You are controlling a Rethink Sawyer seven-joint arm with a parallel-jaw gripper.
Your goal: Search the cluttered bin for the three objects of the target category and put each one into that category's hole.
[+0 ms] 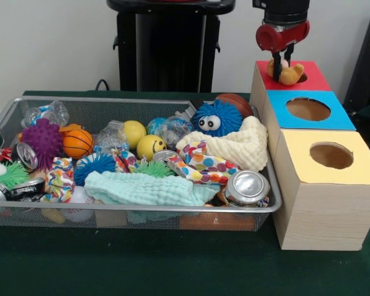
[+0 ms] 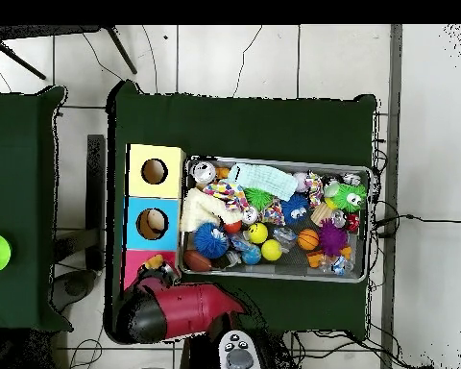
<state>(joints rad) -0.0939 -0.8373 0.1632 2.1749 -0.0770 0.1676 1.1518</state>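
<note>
A tan plush toy [image 1: 288, 73] lies at the hole of the red-topped box [image 1: 311, 77], partly over its rim. My gripper [image 1: 282, 66] hangs straight down over that hole, and its black fingers [image 1: 276, 69] look shut on the toy's top. In the overhead view the toy [image 2: 157, 260] shows as a tan spot on the red box [image 2: 136, 263], with my red arm [image 2: 177, 312] reaching over that box. The wire bin [image 1: 111, 100] beside the boxes holds a heap of mixed items.
A blue-topped box [image 1: 336, 117] and a yellow-topped box [image 1: 357, 169] stand in a row with the red one against the bin's side. The bin [image 2: 302, 165] holds spiky balls, a blue furry toy [image 1: 217, 118], cloths, cans and a small basketball [image 1: 78, 143].
</note>
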